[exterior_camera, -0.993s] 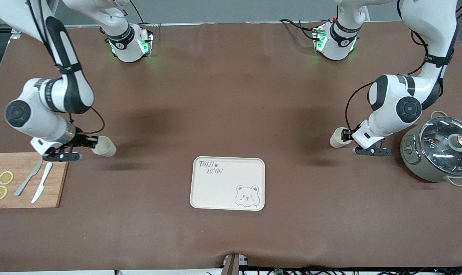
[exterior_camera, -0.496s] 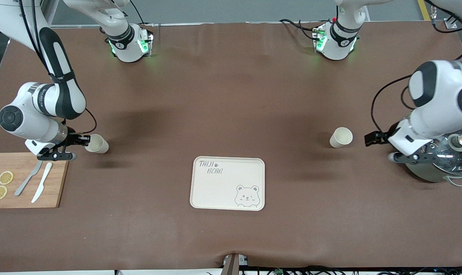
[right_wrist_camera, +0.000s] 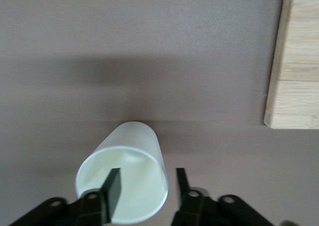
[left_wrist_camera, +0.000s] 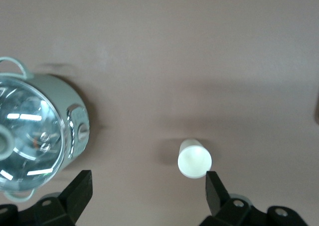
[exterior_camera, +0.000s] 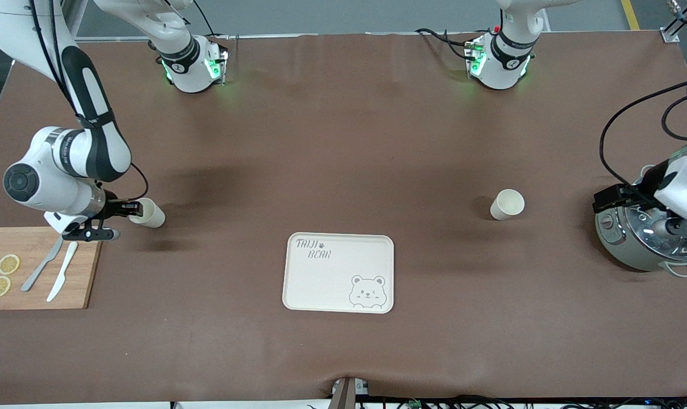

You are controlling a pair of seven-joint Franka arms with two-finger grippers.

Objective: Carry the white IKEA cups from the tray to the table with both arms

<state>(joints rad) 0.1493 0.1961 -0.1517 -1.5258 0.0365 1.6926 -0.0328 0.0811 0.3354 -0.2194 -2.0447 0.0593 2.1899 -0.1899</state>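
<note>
One white IKEA cup stands on the brown table by the wooden board, toward the right arm's end. My right gripper is at its rim. In the right wrist view one finger is inside the cup and the other is outside. The jaws stand apart with the cup's wall loose between them. The other cup stands alone toward the left arm's end. My left gripper is open and empty over the pot's edge, apart from that cup.
A cream bear-print tray lies at the table's middle, nearer the front camera than both cups. A grey pot with a glass lid stands at the left arm's end and also shows in the left wrist view. A wooden board with knives and lemon slices lies at the right arm's end.
My left gripper let go of its cup and drew back over the pot, and the cup stayed standing. My right gripper shifted slightly with its cup.
</note>
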